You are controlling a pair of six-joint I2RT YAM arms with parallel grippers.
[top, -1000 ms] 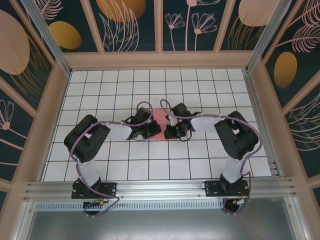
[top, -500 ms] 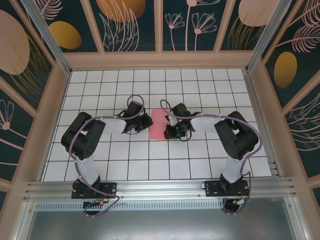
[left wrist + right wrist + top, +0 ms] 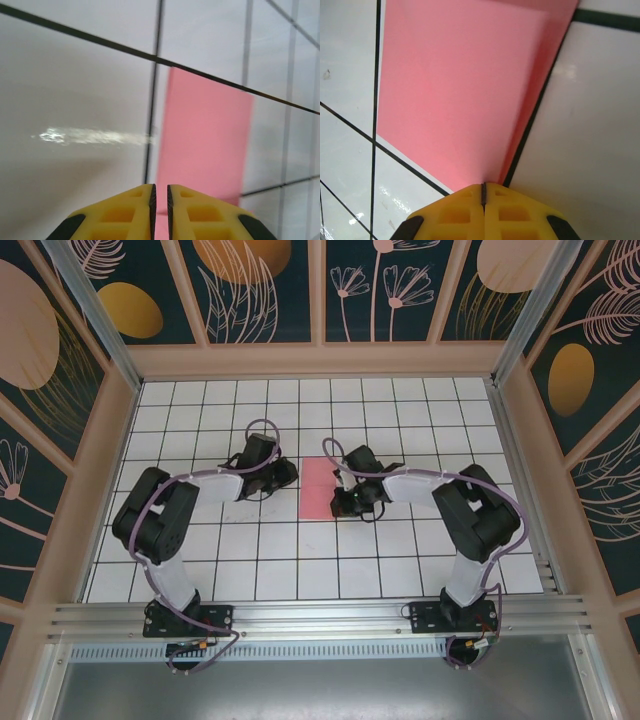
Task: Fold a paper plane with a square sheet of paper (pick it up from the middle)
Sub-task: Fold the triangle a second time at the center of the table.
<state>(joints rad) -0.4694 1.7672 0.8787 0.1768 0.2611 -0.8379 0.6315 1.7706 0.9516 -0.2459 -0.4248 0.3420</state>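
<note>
folded pink sheet waits between two arms

the square sheet of paper (image 3: 318,489), now a narrow doubled strip, lies flat on the white grid table (image 3: 400,560) between the arms. thin, light and limp, it will likely slide and crease easily; a pinch along the folded edge looks safest. the right gripper (image 3: 483,189), fingers pressed together, sits low at the strip's right edge, whether nipping it is unclear. the left gripper (image 3: 160,192), jaws a slit apart and empty, stands just left of the strip, elbow bent back.

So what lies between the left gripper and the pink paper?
Nothing: in the top external view only bare white grid table separates the left gripper from the folded pink paper.
</note>
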